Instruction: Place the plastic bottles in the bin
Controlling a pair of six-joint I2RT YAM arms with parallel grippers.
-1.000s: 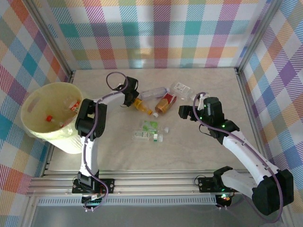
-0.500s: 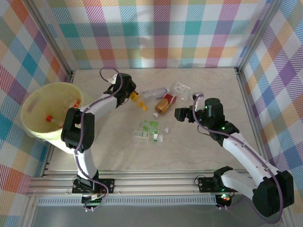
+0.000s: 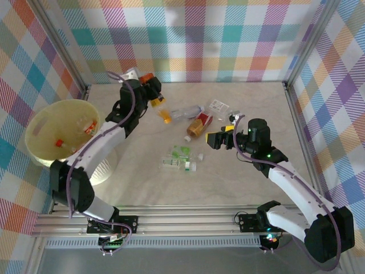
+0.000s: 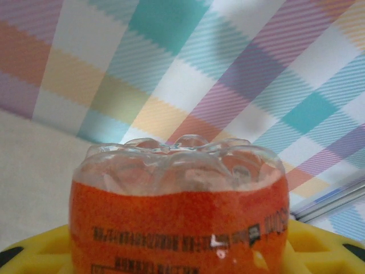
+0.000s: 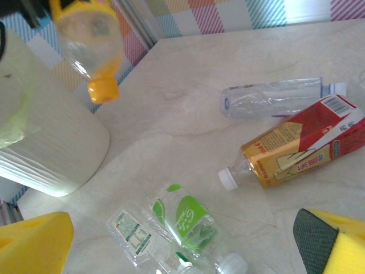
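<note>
I am clamping my left gripper (image 3: 153, 98) on an orange-labelled bottle (image 3: 162, 112) in mid-air, holding my right gripper (image 3: 219, 139) wide apart

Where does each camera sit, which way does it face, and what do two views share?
Top external: above and behind the bases, looking down on the table; both arms show, with left gripper and right gripper.
Left wrist: on the left arm, facing the checked wall past the held orange-label bottle; yellow finger pads show.
Right wrist: on the right arm, looking down at the red-label bottle and the bin; its open yellow fingers show.
Shared: top and right wrist both show the hanging orange-label bottle.
</note>
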